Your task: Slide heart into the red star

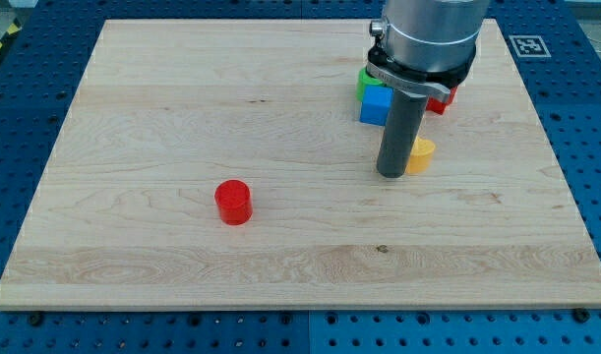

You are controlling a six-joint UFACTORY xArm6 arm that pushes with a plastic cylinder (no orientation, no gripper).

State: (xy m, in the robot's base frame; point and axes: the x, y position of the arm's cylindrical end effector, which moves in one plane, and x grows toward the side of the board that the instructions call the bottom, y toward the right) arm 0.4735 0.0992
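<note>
A yellow heart block (422, 153) lies right of the board's middle, partly hidden behind my rod. My tip (391, 174) rests on the board just left of the heart, touching or nearly touching it. A red block (442, 99), likely the red star, peeks out at the upper right, mostly hidden by the arm's body. It lies above and slightly right of the heart.
A blue cube (376, 105) and a green block (366, 78) sit above my tip, partly hidden by the arm. A red cylinder (233, 202) stands alone at lower left of centre. The wooden board (133, 118) is edged by a blue perforated table.
</note>
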